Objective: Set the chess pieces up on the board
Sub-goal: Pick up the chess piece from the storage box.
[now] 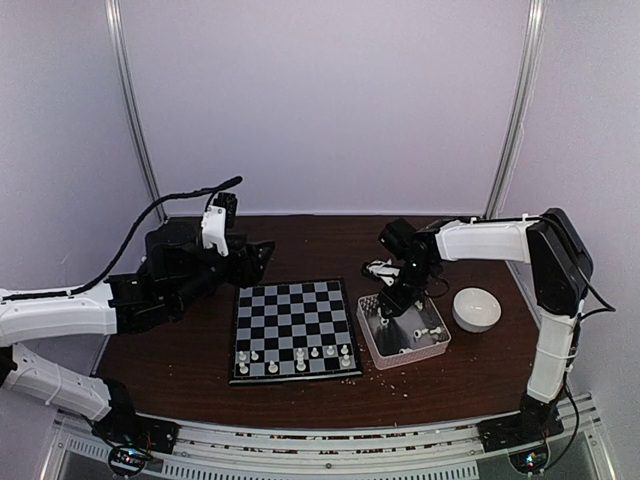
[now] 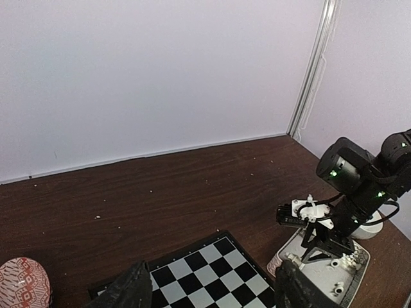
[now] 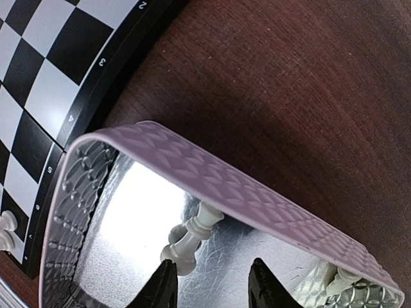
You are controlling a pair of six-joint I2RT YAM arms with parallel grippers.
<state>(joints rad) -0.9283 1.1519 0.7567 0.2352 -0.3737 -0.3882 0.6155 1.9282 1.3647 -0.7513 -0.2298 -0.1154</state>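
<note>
Progress is judged to be past the halfway stage. On the table (image 1: 200,375), the board (image 1: 292,318) is laid flat at the middle. Only its near two rows are partly filled with most of the chess pieces (image 1: 300,357), and every other square is left bare. Just right of the board, a pink tray (image 1: 368,335) is seen with more pieces lying loose in it (image 1: 432,330), so some of the set is still to be moved.

The left hand (image 2: 212,292) is held above the board's far left corner, spread wide and empty. The right hand (image 3: 212,289) is lowered into the tray with its fingers moderately apart and nothing gripped. One toppled piece (image 3: 192,234) lies just beside the left finger (image 3: 164,285). Whether it is touched cannot be told.
</note>
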